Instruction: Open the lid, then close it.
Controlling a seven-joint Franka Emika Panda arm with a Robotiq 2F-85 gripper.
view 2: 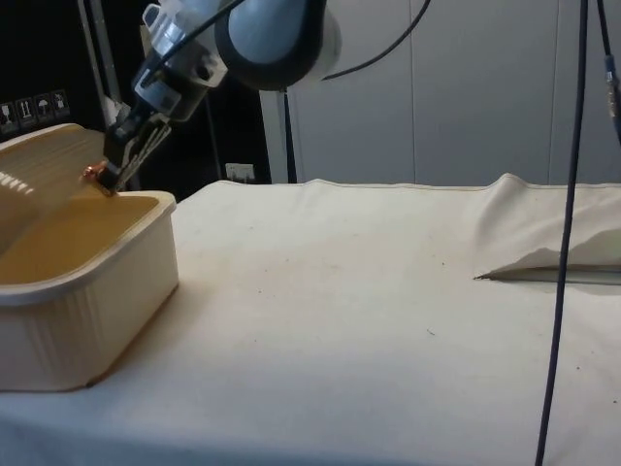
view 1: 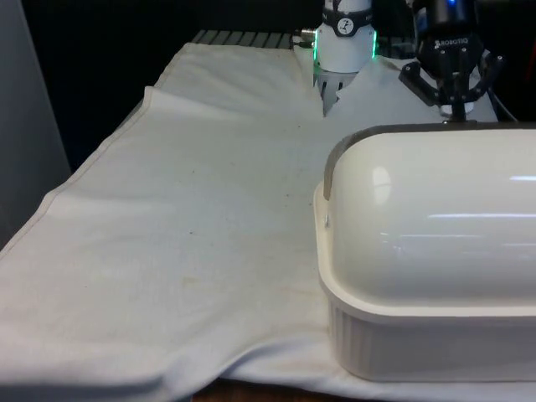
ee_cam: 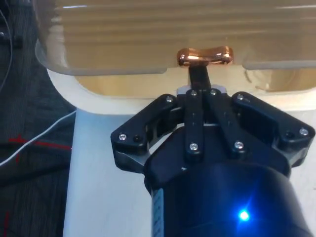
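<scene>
White cloth, wrinkled and faintly speckled, is seen over the surface (view 1: 167,251); grey cabinets are noted behind in the side view. A cream bread box (view 1: 419,335) with a ribbed base sits at the lower right of the front view and the lower left of the side view (view 2: 87,320). Its glossy, rounded roll-top lid (view 1: 435,218) is turned with its back to the front camera. In the side view the lid (view 2: 44,165) appears partly raised over the open tub. A small copper knob (ee_cam: 205,56) is fixed at the lid's edge. The gripper (ee_cam: 198,74) is closed narrowly, its fingers (ee_cam: 197,81) pressed against the knob. A dark cable (view 2: 568,243) hangs at the right of the side view. Open cloth is left across the middle and front view's left.
</scene>
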